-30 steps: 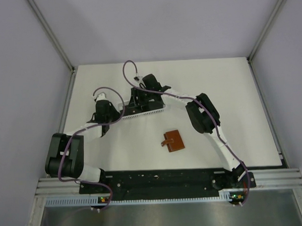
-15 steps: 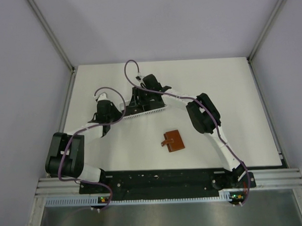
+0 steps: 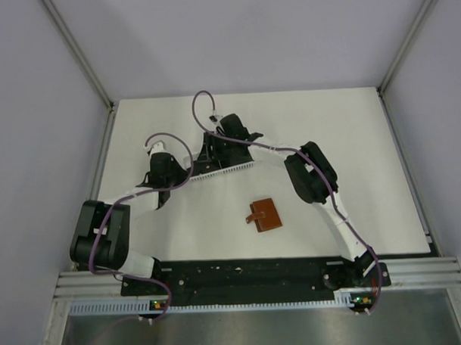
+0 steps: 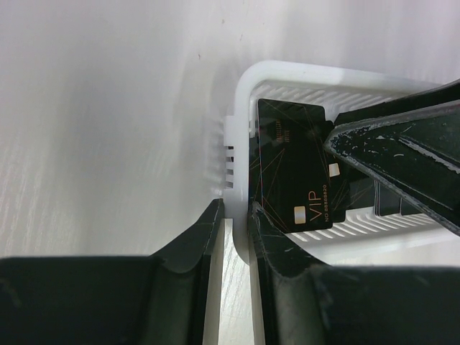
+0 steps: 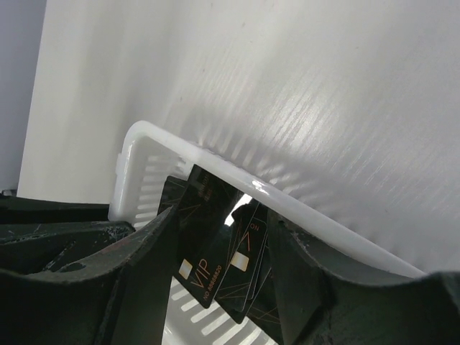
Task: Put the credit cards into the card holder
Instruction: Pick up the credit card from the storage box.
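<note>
Several black credit cards (image 5: pixel 208 251) stand leaning inside a white slotted basket (image 5: pixel 215 154); one reads VIP (image 4: pixel 295 172). My right gripper (image 5: pixel 223 223) reaches down into the basket, open, with the cards between its two fingers. My left gripper (image 4: pixel 236 210) is shut on the basket's left end wall (image 4: pixel 237 165). From above, the left gripper (image 3: pixel 178 176) and right gripper (image 3: pixel 213 154) sit at the basket (image 3: pixel 230 169). The brown card holder (image 3: pixel 264 215) lies closed on the table, near and to the right of the basket, apart from both grippers.
The white table (image 3: pixel 351 153) is bounded by grey walls on three sides and a black rail (image 3: pixel 242 274) at the near edge. The right arm's elbow (image 3: pixel 310 173) hangs above the table right of the card holder.
The right gripper's jaws have narrowed slightly around the cards. The basket's right end has turned a little toward the far side. The left gripper keeps its hold.
</note>
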You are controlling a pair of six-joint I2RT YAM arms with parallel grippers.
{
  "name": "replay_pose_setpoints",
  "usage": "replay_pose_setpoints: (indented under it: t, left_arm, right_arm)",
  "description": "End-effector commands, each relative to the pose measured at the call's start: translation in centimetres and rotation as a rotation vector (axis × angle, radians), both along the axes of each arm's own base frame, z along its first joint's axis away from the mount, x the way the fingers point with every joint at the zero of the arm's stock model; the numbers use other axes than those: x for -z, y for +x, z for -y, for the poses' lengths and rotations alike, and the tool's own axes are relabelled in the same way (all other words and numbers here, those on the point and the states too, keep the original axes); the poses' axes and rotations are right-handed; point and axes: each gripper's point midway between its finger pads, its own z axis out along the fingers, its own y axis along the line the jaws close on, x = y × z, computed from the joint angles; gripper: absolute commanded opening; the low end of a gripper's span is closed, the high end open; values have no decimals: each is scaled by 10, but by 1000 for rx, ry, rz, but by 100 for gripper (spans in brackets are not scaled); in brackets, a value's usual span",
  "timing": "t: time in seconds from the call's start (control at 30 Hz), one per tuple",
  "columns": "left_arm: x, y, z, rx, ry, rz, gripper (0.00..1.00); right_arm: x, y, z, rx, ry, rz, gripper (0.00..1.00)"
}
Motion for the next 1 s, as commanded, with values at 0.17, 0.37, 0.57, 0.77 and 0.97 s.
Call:
replay_pose_setpoints:
  t: [0.17, 0.37, 0.57, 0.77, 0.97]
  left_arm:
    - [-8, -1, 38, 137, -73, 37, 0]
    - [-7, -1, 38, 138, -77, 33, 0]
    - [-5, -2, 38, 138, -76, 27, 0]
    - [-2, -3, 39, 139, -77, 19, 0]
    - [-1, -3, 40, 146, -83, 16, 0]
  right_arm:
    - [-41, -44, -25, -175, 212, 22, 52]
    - [-60, -52, -29, -218, 297, 49, 52]
    - [-66, -57, -32, -245, 345, 44, 52]
    - [-77, -60, -32, -264, 381, 65, 52]
    - [-91, -67, -34, -302, 431, 82, 52]
